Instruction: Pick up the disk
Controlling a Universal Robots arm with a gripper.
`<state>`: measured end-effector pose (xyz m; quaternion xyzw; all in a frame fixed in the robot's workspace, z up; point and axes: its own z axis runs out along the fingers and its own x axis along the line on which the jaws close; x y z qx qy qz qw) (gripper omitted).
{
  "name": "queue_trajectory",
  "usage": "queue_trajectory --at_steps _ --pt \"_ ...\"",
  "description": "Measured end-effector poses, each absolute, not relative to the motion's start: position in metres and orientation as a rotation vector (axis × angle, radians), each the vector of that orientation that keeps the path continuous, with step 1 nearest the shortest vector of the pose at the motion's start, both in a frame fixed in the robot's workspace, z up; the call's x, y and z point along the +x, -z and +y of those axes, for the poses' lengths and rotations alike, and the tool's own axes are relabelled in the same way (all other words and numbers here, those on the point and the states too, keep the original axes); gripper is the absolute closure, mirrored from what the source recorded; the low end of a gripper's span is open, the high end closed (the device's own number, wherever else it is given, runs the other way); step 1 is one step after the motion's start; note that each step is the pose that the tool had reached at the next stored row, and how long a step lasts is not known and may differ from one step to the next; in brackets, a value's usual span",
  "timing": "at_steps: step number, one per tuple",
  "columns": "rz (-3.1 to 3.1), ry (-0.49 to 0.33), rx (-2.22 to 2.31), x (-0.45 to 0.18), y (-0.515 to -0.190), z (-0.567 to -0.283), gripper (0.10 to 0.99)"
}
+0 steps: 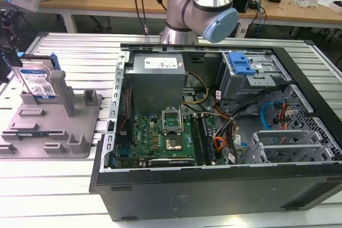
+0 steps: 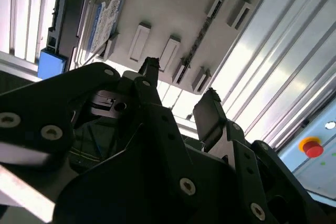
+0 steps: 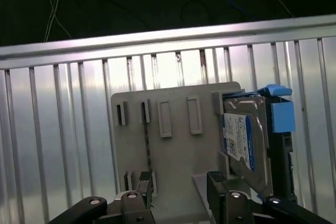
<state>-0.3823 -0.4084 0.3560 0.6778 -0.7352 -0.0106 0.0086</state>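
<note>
The disk stood on edge in a slot at a corner of the grey fixture, near the table edge on the exterior view's left. That view gave me the open computer case beside the fixture, with boards and cables inside. In the first wrist view I saw the gripper spread wide and empty over the fixture's middle. The disk was off to one side, not between the fingers.
</note>
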Motion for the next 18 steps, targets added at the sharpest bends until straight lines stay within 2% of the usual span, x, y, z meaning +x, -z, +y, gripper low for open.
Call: queue_trajectory --at_steps 9,18 --pt "-2.275 0.032 2.141 -0.382 -0.356 -0.408 0.545" --pt "-2.273 0.029 2.140 -0.383 -0.356 -0.350 0.545"
